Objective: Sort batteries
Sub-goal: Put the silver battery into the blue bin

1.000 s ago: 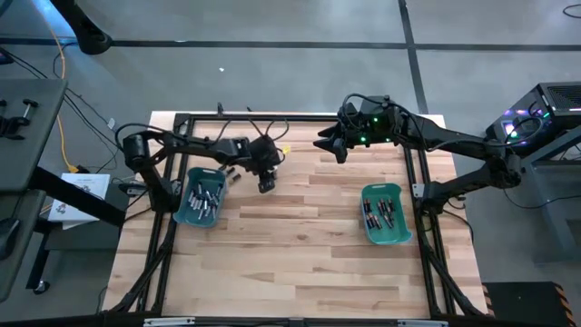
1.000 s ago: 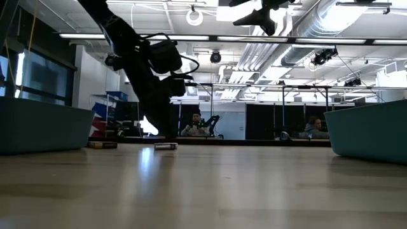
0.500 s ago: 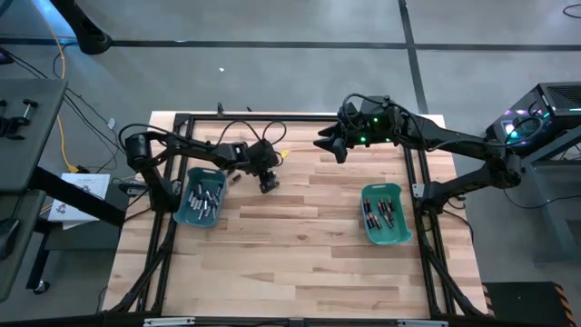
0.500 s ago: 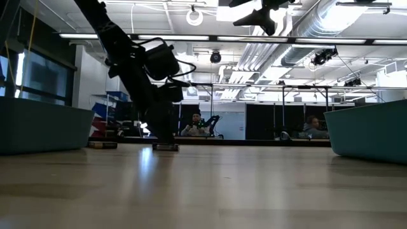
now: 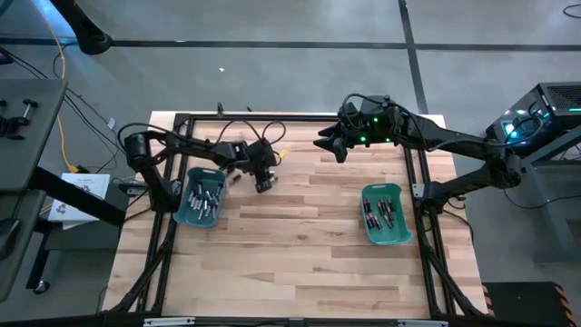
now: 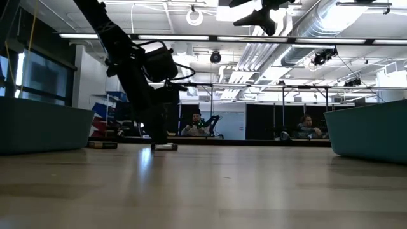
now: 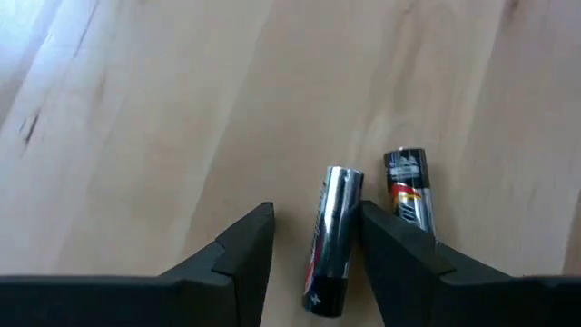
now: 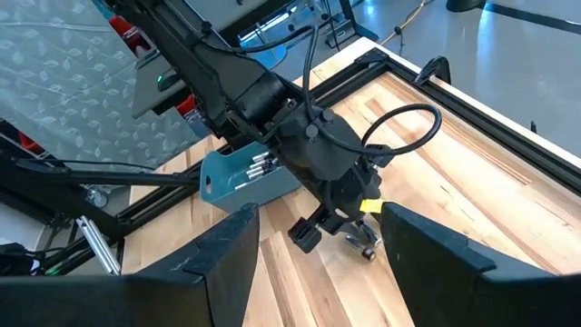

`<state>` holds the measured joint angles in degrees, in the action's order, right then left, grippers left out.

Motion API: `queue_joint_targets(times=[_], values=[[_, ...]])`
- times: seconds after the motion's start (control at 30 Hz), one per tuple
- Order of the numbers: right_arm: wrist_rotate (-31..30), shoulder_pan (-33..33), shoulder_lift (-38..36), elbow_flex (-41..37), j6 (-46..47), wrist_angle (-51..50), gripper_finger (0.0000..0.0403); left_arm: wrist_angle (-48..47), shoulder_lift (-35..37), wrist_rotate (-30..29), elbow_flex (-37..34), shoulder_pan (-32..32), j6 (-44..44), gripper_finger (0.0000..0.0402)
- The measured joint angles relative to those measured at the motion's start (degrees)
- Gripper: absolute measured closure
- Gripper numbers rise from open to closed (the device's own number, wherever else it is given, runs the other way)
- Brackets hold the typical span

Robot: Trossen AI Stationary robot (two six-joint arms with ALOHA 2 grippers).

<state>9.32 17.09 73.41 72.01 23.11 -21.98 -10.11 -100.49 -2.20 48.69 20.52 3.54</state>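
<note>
The left tool [image 7: 313,241] is down on the bench [image 5: 300,236] just beside the left bin [image 5: 201,198], part open and straddling a silver cell [image 7: 332,238] without gripping it; a dark cell [image 7: 406,189] lies just outside one finger. This looks like the pick step. Next it should close squarely, then lift the cell toward the centre to meet the right tool. The right tool [image 5: 329,145] hangs part open and empty, well apart from the left bin.
</note>
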Motion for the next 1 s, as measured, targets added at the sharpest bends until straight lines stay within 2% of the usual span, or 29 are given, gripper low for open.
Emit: queue_joint_targets(times=[0.17, 0.33, 0.43, 0.57, 0.67, 0.77, 0.9, 1.0], values=[[0.00, -0.01, 0.00, 0.00, 0.02, 0.00, 0.0179, -0.49, -0.27, 1.51, 0.00, 1.72, 0.12, 0.0290], [0.00, -0.24, 0.00, 0.01, -0.09, -0.46, 0.0179, -1.44, -1.41, 5.01, 0.11, 3.53, -2.45, 0.0369], [-1.12, -1.75, 0.00, -0.63, -2.68, -3.15, 0.0179, -1.71, -0.69, 5.44, 0.38, 4.09, -5.38, 0.0372], [-2.76, -3.78, 0.04, -6.00, -3.93, -1.95, 0.0179, -3.95, 2.17, 4.17, 1.88, 4.25, -6.41, 0.0372], [0.20, -4.04, 0.00, -12.98, -2.48, 7.71, 0.0179, -1.89, 6.70, 4.09, 4.56, 3.89, -7.31, 0.0372], [2.01, -3.24, 0.11, -20.44, 3.15, 21.25, 0.0179, -0.60, 11.05, 5.66, 5.63, 2.70, -9.32, 0.0372], [1.61, -2.23, 0.09, -27.03, 11.45, 39.40, 0.0179, 9.95, 16.66, 12.37, 6.01, 1.20, -14.34, 0.0372], [1.65, -2.14, 0.09, -28.61, 11.19, 47.75, 0.0179, 18.86, 18.55, 16.44, 5.99, -0.17, -18.60, 0.0372]])
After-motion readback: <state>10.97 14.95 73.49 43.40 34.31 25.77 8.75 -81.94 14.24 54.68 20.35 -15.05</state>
